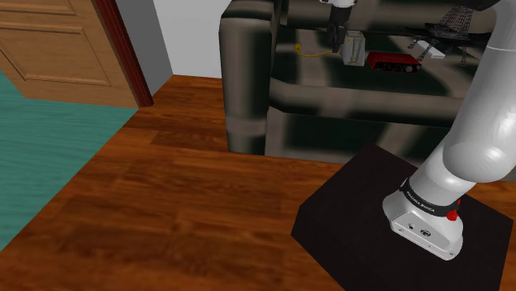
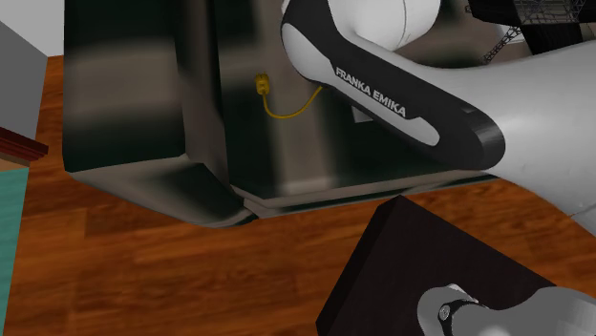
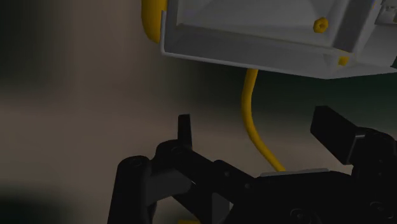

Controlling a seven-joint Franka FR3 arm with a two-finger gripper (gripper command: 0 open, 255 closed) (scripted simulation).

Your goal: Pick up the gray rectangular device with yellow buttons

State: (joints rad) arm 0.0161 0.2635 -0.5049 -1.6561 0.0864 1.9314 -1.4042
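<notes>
The gray rectangular device [image 1: 354, 48] stands on the dark sofa seat [image 1: 331, 78]. In the wrist view the device [image 3: 254, 32] is a pale gray box with small yellow buttons [image 3: 321, 24] along one edge. A yellow cable [image 3: 251, 108] runs out from under it and lies on the seat [image 1: 310, 51]. My gripper [image 1: 337, 37] hangs just beside the device, on the shoulder view's left of it. In the wrist view the gripper [image 3: 259, 130] is open, its fingers [image 3: 184, 130] wide apart. The device lies past the fingertips and neither finger touches it.
A red flat device [image 1: 390, 62] and black wiry objects [image 1: 438, 37] lie on the seat to the shoulder view's right. The sofa's thick armrest [image 1: 244, 74] rises at the left. Wood floor, a teal rug [image 1: 50, 157] and a wooden door [image 1: 66, 45] lie beyond.
</notes>
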